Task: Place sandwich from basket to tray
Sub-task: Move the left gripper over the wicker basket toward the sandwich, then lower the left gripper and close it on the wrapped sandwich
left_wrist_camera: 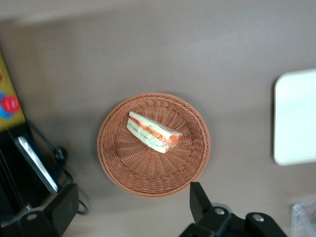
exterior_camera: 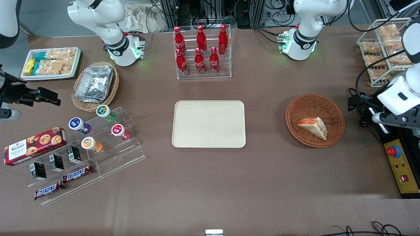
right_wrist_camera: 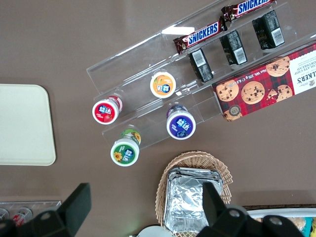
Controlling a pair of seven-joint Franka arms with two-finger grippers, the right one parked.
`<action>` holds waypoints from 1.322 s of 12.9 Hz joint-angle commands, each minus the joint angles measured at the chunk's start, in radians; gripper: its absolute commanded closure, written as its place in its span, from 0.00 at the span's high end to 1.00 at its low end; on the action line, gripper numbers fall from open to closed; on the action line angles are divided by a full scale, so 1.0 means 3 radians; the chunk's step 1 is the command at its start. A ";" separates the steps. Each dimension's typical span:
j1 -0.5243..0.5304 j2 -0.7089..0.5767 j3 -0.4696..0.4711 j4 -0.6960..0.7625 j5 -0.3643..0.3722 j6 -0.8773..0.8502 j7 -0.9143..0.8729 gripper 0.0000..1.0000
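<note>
Well apart from the open pincer, sandwich lies in basket

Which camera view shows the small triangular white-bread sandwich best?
The left wrist view: the small triangular white-bread sandwich lies unobstructed in the round reddish-brown wicker basket, beneath the open end effector. The front view shows it smaller; the right wrist view misses it.
</note>
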 commanded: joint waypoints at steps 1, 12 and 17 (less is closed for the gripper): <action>0.0033 -0.0014 -0.0040 -0.0125 0.0000 0.0114 -0.1090 1.00; 0.0028 -0.0198 -0.0060 -0.1939 0.0041 0.1791 -0.3623 1.00; 0.0002 0.0031 -0.0132 -0.2012 0.0036 0.2013 -0.4013 1.00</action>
